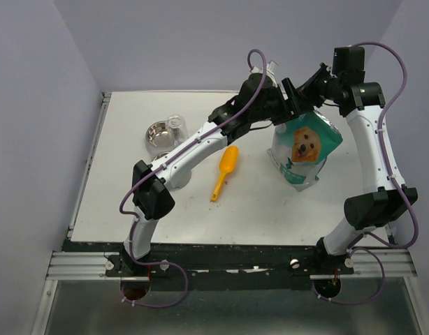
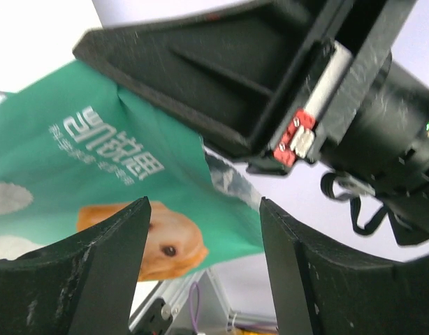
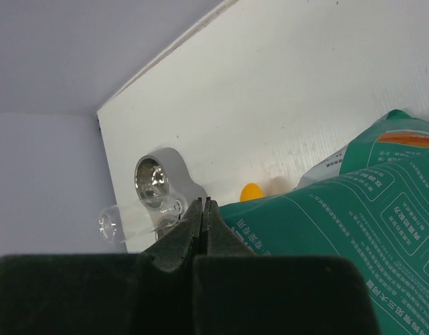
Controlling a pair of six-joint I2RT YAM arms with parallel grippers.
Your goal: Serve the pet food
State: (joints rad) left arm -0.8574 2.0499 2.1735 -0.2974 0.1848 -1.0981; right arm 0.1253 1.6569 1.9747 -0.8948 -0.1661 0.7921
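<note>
While I am working over a flat white worktop (image 1: 131, 202) that pale lilac walls (image 1: 200, 42) are closing in on three sides, both my arms are meeting at the top of a teal-and-white bag (image 1: 305, 150) with a dog's face on it. The bag is standing toward the right rear of the worktop, leaning a little.

The overhead view is showing the whole layout. An orange scoop (image 1: 225, 171) is lying flat near the middle, just left of the bag and apart from it. A steel bowl (image 1: 157, 132) is sitting at the left rear with a clear glass (image 1: 176, 125) just beside it.

My left wrist view is giving what the overhead one is not: my left jaws are standing wide with nothing between them. Past them, the bag's printed front and a strip of its silver lining are showing under my right hand.

My right wrist view is showing my right jaws pressed tight together, pinching the bag's top edge at their tips.

The bowl is showing only shiny metal inside. I cannot tell whether the glass is holding anything. The pet food is not showing in any view, and I cannot tell how much the bag is holding.
</note>
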